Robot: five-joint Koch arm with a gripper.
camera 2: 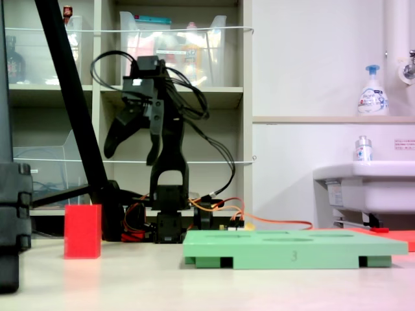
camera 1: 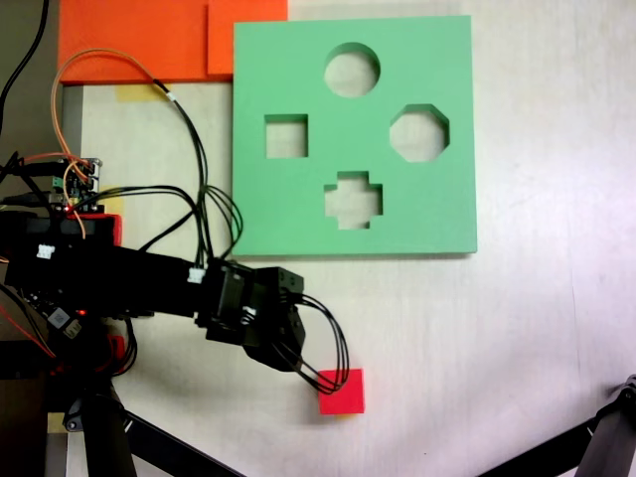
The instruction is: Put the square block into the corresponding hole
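Note:
The square block, a small red cube (camera 1: 342, 391), stands on the pale table below the green foam board (camera 1: 437, 50) in the first exterior view. The hole, the board's square cutout (camera 1: 286, 136), lies at the board's left. The black arm (camera 1: 149, 278) reaches in from the first exterior view's left, and its head ends just up and left of the cube. In the second exterior view my gripper (camera 2: 133, 148) hangs high above the table, open and holding nothing. There the cube (camera 2: 82, 231) rests on the table left of the board (camera 2: 292, 249).
The board also has round (camera 1: 352, 70), octagonal (camera 1: 418, 132) and cross-shaped (camera 1: 353, 199) cutouts. Orange foam (camera 1: 139, 40) and a yellow strip (camera 1: 134, 91) lie at the top left. Black stand legs (camera 1: 596, 442) cross the bottom corners. A slanting black pole (camera 2: 74, 97) stands left of the arm.

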